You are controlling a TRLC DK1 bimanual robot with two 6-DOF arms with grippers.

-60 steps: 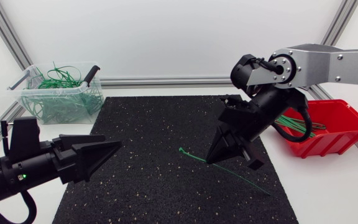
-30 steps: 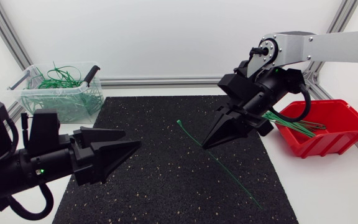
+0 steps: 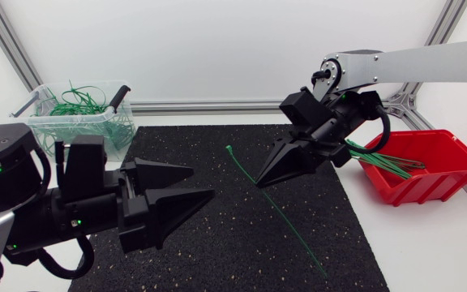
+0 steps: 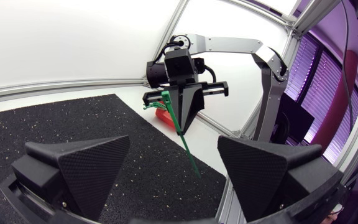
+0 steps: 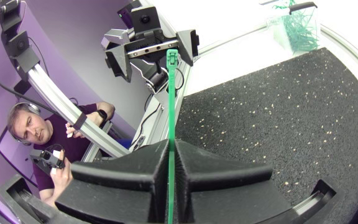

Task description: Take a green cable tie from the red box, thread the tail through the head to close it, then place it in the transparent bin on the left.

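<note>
My right gripper (image 3: 264, 182) hangs over the black mat, shut on a green cable tie (image 3: 286, 219). The tie's head points up and left, and its long tail slants down to the mat's front right. In the right wrist view the tie (image 5: 170, 93) stands straight up out of the closed fingers. My left gripper (image 3: 202, 183) is open and empty, its tips aimed at the tie from the left. Seen from the left wrist, the tie (image 4: 190, 155) and the right gripper (image 4: 182, 129) lie ahead, between the spread fingers (image 4: 79, 168). The red box (image 3: 428, 166) holds more ties at the right. The transparent bin (image 3: 79, 122) stands at the back left.
The black mat (image 3: 217, 243) covers the table's middle. The bin holds several green ties and has a dark handle on its right rim. White table surface borders the mat at the right, in front of the red box.
My left arm has pushed right, toward the mat's middle. My right gripper has risen and drawn back a little with the tie, whose head now sits higher.
</note>
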